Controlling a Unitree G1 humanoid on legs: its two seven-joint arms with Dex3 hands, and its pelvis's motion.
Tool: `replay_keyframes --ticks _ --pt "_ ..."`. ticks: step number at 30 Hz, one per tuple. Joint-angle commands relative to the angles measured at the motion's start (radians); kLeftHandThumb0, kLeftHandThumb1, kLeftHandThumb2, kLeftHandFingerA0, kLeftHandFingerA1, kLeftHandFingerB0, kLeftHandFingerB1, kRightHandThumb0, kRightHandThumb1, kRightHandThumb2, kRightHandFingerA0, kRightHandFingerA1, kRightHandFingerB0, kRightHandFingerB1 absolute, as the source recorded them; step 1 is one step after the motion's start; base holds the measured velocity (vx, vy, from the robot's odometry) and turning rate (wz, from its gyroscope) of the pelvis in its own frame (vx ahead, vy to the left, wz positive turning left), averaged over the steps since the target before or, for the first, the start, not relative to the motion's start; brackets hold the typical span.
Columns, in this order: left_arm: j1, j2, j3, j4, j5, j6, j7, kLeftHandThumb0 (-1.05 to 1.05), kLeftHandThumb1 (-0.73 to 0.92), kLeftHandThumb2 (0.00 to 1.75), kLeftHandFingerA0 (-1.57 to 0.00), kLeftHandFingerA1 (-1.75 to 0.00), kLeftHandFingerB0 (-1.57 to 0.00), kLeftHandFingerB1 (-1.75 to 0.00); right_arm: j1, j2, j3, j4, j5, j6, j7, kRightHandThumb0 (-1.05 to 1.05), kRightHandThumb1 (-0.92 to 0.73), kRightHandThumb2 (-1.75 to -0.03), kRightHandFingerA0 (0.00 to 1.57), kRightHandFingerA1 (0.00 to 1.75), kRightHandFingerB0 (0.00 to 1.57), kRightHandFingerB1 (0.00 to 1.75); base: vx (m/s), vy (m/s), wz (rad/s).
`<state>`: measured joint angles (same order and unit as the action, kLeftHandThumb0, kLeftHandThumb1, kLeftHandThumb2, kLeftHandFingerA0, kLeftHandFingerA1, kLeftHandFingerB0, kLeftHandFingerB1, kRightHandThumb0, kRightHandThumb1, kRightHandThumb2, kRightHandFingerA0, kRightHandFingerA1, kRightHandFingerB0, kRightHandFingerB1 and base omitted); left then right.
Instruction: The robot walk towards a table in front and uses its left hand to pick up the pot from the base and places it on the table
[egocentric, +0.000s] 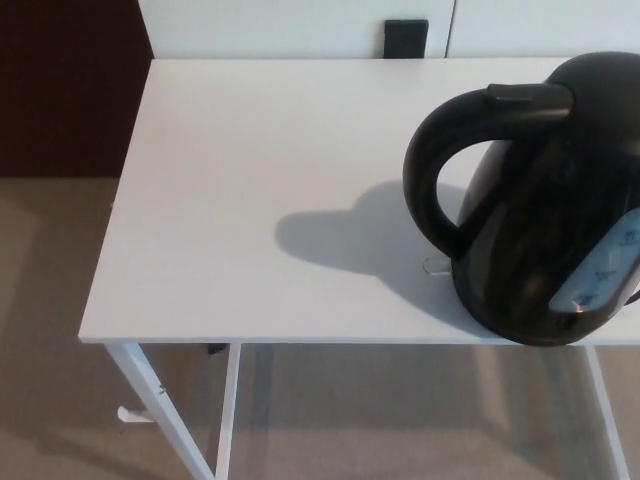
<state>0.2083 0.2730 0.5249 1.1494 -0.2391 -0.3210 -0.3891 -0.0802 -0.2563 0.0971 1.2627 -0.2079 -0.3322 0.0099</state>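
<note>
A black electric kettle, the pot (545, 200), stands upright at the right of the white table (260, 180), close to its front edge. Its curved handle (435, 175) faces left. A pale water-level window shows on its right side. The bottom of the pot hides whatever base is under it, so I cannot make the base out. The pot throws a dark shadow leftward on the tabletop. Neither of my hands nor any arm shows in the head view.
The table's white metal legs (160, 410) stand on beige carpet below the front edge. A small black object (406, 38) sits against the white wall behind the table. A dark brown surface fills the top left corner.
</note>
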Motion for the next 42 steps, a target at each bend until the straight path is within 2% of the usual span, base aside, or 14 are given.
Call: replay_keyframes --ticks 1,8,10,13,17,18,22,25,28,31,36,37,41,42 --pt "-0.007 0.054 0.143 -0.171 -0.222 0.194 -0.093 -0.05 0.47 0.53 -0.42 -0.44 -0.39 -0.37 -0.002 -0.005 -0.001 0.005 -0.005 0.005 0.006 -0.32 -0.61 -0.57 0.71 0.47 0.59 0.43 0.00 0.000 0.00" --pt "-0.030 0.183 0.247 -0.733 -0.353 0.415 0.000 -0.14 0.45 0.55 -0.29 -0.37 -0.29 -0.31 -0.030 0.013 0.007 0.008 -0.009 0.019 0.001 -0.32 -0.62 -0.57 0.69 0.46 0.57 0.42 0.00 0.000 0.00" --pt "-0.047 0.196 0.243 -0.868 -0.383 0.462 0.023 -0.11 0.48 0.54 -0.25 -0.34 -0.29 -0.31 -0.032 0.013 0.008 0.007 -0.010 0.023 0.003 -0.33 -0.62 -0.57 0.71 0.46 0.57 0.42 0.00 0.000 0.00" --pt "-0.145 0.211 0.161 -1.116 -0.442 0.574 0.090 -0.07 0.51 0.57 -0.15 -0.32 -0.17 -0.28 -0.033 0.018 0.005 0.009 -0.004 0.018 0.008 -0.32 -0.62 -0.57 0.71 0.47 0.58 0.42 0.00 0.000 0.00" --pt "-0.254 0.180 0.012 -1.275 -0.448 0.639 0.090 -0.01 0.60 0.58 -0.07 -0.27 -0.10 -0.26 -0.027 0.023 0.001 0.010 0.000 0.017 0.001 -0.32 -0.62 -0.57 0.72 0.47 0.58 0.42 0.00 0.000 0.00" --pt "-0.296 0.152 -0.076 -1.330 -0.396 0.644 0.092 -0.05 0.59 0.99 -0.02 -0.49 0.00 -0.47 -0.027 0.025 0.002 0.012 -0.002 0.018 -0.003 -0.33 -0.62 -0.57 0.72 0.47 0.58 0.42 0.00 0.000 0.00" --pt "-0.382 0.042 -0.318 -1.454 -0.231 0.654 0.108 -0.06 0.55 0.96 -0.02 -0.50 -0.01 -0.47 -0.030 0.030 0.006 0.008 -0.005 0.017 -0.008 -0.33 -0.62 -0.57 0.72 0.47 0.58 0.42 0.00 0.000 0.00" --pt "-0.439 -0.011 -0.433 -1.476 -0.119 0.667 0.132 -0.05 0.56 0.97 -0.03 -0.50 -0.01 -0.47 -0.035 0.034 -0.007 0.008 0.009 0.020 -0.006 -0.33 -0.62 -0.57 0.74 0.48 0.59 0.43 0.00 0.000 0.00" --pt "-0.439 -0.008 -0.438 -1.490 -0.122 0.684 0.145 -0.05 0.56 0.97 -0.03 -0.50 -0.01 -0.47 -0.035 0.034 -0.008 0.008 0.009 0.020 -0.006 -0.33 -0.62 -0.57 0.74 0.48 0.59 0.43 0.00 0.000 0.00" --pt "-0.613 -0.150 -0.633 -1.335 0.030 0.694 0.178 -0.17 0.42 0.89 -0.01 -0.50 0.00 -0.47 -0.031 0.038 -0.006 0.000 0.007 0.011 -0.014 -0.34 -0.62 -0.57 0.71 0.47 0.59 0.43 0.00 0.000 0.00" --pt "-0.632 -0.154 -0.656 -1.325 0.038 0.709 0.196 -0.17 0.42 0.89 -0.01 -0.50 0.00 -0.47 -0.031 0.037 -0.007 0.000 0.006 0.012 -0.014 -0.34 -0.62 -0.57 0.71 0.47 0.59 0.43 0.00 0.000 0.00" --pt "-0.679 -0.172 -0.689 -1.279 0.066 0.718 0.202 -0.29 0.43 0.58 -0.06 -0.22 -0.10 -0.26 -0.032 0.035 -0.011 0.000 0.011 0.008 -0.008 -0.34 -0.62 -0.57 0.71 0.47 0.58 0.43 0.00 0.000 0.00" --pt "-0.753 -0.197 -0.745 -1.208 0.105 0.738 0.219 -0.29 0.43 0.58 -0.06 -0.22 -0.10 -0.26 -0.033 0.034 -0.020 -0.001 0.018 0.003 0.001 -0.34 -0.62 -0.57 0.71 0.47 0.58 0.43 0.00 0.000 0.02" --pt "-0.849 -0.243 -0.793 -1.107 0.136 0.744 0.223 -0.36 0.41 0.62 -0.06 -0.22 -0.08 -0.25 -0.045 0.034 -0.019 -0.003 0.014 0.009 -0.009 -0.36 -0.61 -0.58 0.76 0.48 0.61 0.44 0.00 0.000 0.00"
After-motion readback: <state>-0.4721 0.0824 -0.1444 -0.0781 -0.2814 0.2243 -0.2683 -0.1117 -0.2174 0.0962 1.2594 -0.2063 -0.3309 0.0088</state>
